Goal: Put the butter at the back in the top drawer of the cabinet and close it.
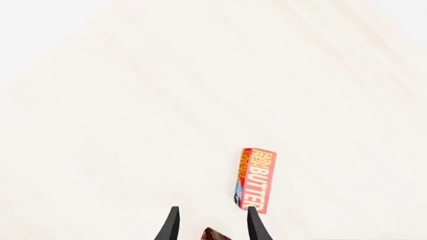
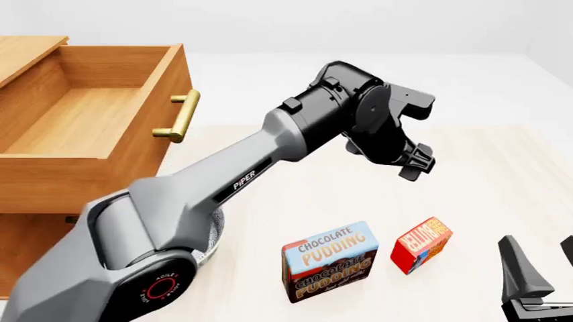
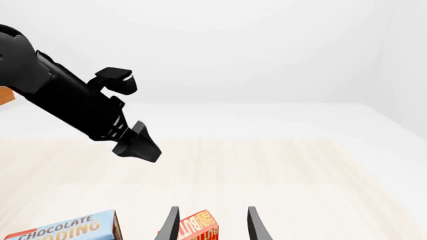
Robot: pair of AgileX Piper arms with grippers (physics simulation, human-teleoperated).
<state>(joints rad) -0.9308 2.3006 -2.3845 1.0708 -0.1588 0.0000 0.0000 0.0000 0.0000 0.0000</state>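
The butter [image 1: 255, 180] lies flat on the bare desk [image 1: 133, 125], label up, just ahead of the left gripper [image 1: 213, 225] and a touch off its line; in the front view it is hidden, most likely behind the raised left arm. The left jaws are spread with nothing between them, hanging high over the middle of the desk. The step is the reach. The gripper wants to swing over so the box sits between the fingers, then drop straight and close across the narrow sides. It must not be mistaken for the near butter [image 2: 421, 245], which stands beside the pudding box [image 2: 329, 261]. The right gripper [image 2: 543, 261], jaws parted and empty, points at that one. The top drawer [image 2: 80, 107] of the cabinet [image 2: 36, 201] stands pulled out, ready to take the box.
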